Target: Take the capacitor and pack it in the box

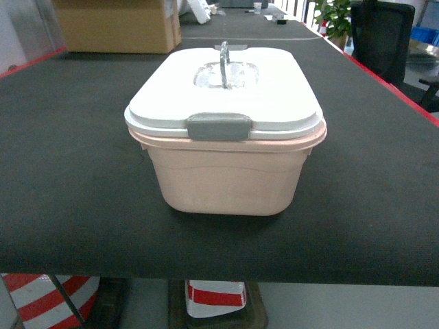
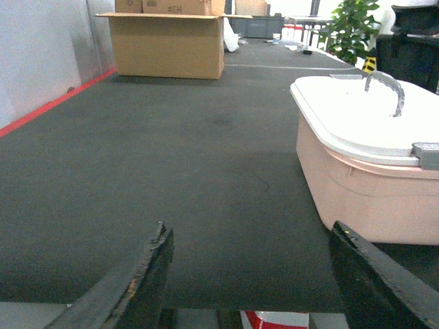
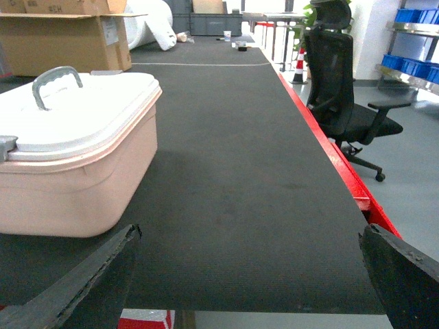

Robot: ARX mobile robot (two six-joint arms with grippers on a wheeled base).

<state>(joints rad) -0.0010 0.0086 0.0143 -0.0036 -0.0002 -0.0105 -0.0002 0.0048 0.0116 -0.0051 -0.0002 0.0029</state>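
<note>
From the head, the box (image 1: pixel 225 137) sits latched shut, mid-counter (image 1: pixel 62 171), with no capacitor visible anywhere; the left wrist view shows the left gripper (image 2: pixel 250 281) wide and empty beside it, and the right wrist view shows the right gripper (image 3: pixel 250 274) likewise, both seemingly waiting.

I see the box (image 1: pixel 226 161) standing on the table (image 1: pixel 68 171), about in the middle and close to the near edge. Its lid (image 1: pixel 274 96) is on it, the latch (image 1: pixel 219 127) faces me on the near side, and the handle (image 1: pixel 223 63) stands up in the middle of the lid. Far behind, to the left, a carton (image 1: pixel 116 26) sits on the table. To the right, beside the table, there is a chair (image 1: pixel 384 41), and a plant (image 1: pixel 336 17) is further back.
</note>
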